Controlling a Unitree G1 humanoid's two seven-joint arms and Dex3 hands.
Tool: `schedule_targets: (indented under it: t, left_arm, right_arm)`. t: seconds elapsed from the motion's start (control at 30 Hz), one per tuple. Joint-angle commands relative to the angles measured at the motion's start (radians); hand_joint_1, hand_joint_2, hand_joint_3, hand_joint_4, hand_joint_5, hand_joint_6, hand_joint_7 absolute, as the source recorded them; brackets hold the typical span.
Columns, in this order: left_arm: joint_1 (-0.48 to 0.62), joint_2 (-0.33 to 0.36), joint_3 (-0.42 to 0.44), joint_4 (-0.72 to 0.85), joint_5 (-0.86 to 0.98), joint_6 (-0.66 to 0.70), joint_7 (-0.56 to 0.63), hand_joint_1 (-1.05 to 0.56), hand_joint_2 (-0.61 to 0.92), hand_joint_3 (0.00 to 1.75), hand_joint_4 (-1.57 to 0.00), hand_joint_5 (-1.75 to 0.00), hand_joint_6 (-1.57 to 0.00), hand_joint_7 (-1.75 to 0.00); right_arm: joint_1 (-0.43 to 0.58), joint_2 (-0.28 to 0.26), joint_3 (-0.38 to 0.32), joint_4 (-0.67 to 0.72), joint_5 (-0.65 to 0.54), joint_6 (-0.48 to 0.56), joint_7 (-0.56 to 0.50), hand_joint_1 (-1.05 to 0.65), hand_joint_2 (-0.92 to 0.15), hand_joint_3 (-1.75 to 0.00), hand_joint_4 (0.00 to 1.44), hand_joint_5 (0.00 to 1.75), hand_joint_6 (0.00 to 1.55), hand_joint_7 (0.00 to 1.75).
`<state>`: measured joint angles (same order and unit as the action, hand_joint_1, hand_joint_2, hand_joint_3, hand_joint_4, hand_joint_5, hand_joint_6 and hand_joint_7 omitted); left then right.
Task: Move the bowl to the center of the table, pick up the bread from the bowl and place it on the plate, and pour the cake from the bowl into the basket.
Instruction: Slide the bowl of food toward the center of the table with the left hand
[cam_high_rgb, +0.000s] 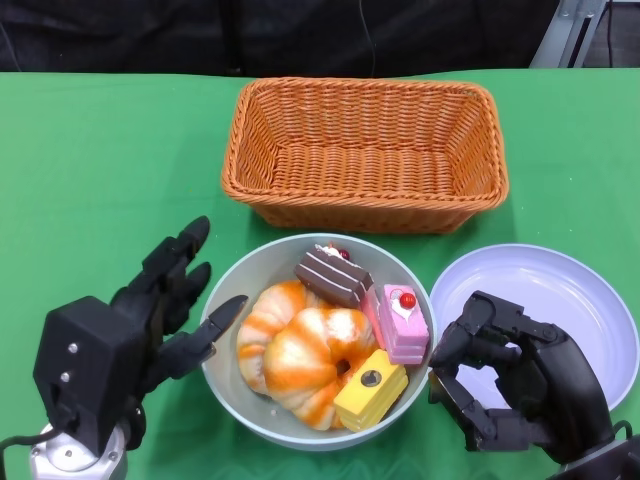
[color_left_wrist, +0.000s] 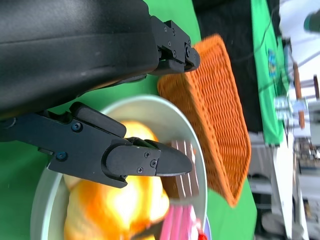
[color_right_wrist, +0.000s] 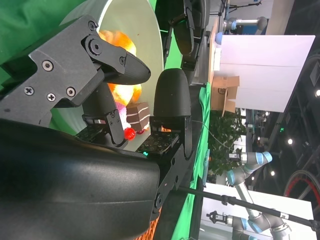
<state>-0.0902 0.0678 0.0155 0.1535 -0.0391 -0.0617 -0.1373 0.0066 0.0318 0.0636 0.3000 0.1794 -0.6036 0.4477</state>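
Observation:
A pale grey bowl (cam_high_rgb: 250, 266) stands near the table's front middle. It holds an orange-and-white twisted bread (cam_high_rgb: 300, 360), a chocolate cake (cam_high_rgb: 333, 275), a pink cake (cam_high_rgb: 397, 322) and a yellow cake (cam_high_rgb: 370, 390). My left hand (cam_high_rgb: 150, 320) is at the bowl's left side with its fingers spread and its thumb tip at the rim. My right hand (cam_high_rgb: 510, 385) hovers by the bowl's right rim with its fingers bent and nothing in them. The right wrist view shows the bowl (color_right_wrist: 135, 30) and bread (color_right_wrist: 120, 45) past the fingers (color_right_wrist: 171, 95). In the left wrist view the thumb (color_left_wrist: 135, 161) reaches over the bread (color_left_wrist: 115, 210).
An empty orange wicker basket (cam_high_rgb: 365, 150) stands just behind the bowl, also seen as the basket (color_left_wrist: 220, 100) in the left wrist view. A pale lilac plate (cam_high_rgb: 560, 290) lies right of the bowl, partly under my right hand. Green cloth covers the table.

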Motion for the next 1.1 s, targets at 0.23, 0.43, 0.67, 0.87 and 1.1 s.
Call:
schedule_targets:
  t: [0.23,0.43,0.67,0.87,1.1]
  left_arm:
    - [-0.044,0.024,0.059,0.085,0.02,-0.177,0.05,-0.55,0.92,0.27,-0.32,-0.07,-0.31,-0.04]
    - [-0.069,0.008,0.099,0.174,-0.012,-0.319,0.051,-0.52,0.92,0.19,-0.46,-0.07,-0.46,-0.05]
    - [-0.11,-0.015,0.137,0.285,-0.029,-0.479,0.073,-0.36,0.92,0.11,-0.71,-0.07,-0.71,-0.06]
    - [-0.167,-0.014,0.166,0.428,-0.036,-0.624,0.079,-0.23,0.92,0.17,-1.08,-0.14,-1.08,-0.1]
    - [-0.227,0.012,0.166,0.584,-0.038,-0.752,0.052,-0.26,0.92,0.16,-1.0,-0.72,-1.22,-0.17]
  right_arm:
    - [0.003,-0.012,-0.004,0.002,0.008,-0.009,0.001,-0.1,-0.46,-1.06,0.71,1.62,0.66,1.36]
    - [0.006,-0.011,-0.005,-0.002,0.011,-0.007,0.001,-0.1,-0.46,-1.06,0.71,1.62,0.66,1.36]
    - [0.006,-0.008,-0.007,0.001,0.007,-0.013,-0.008,-0.1,-0.46,-1.06,0.72,1.61,0.67,1.35]
    - [0.004,-0.012,-0.011,0.0,0.014,-0.012,-0.003,-0.11,-0.46,-1.06,0.72,1.6,0.67,1.33]
    - [0.001,-0.022,-0.022,-0.011,0.033,-0.003,0.007,-0.1,-0.46,-1.05,0.7,1.57,0.66,1.32]
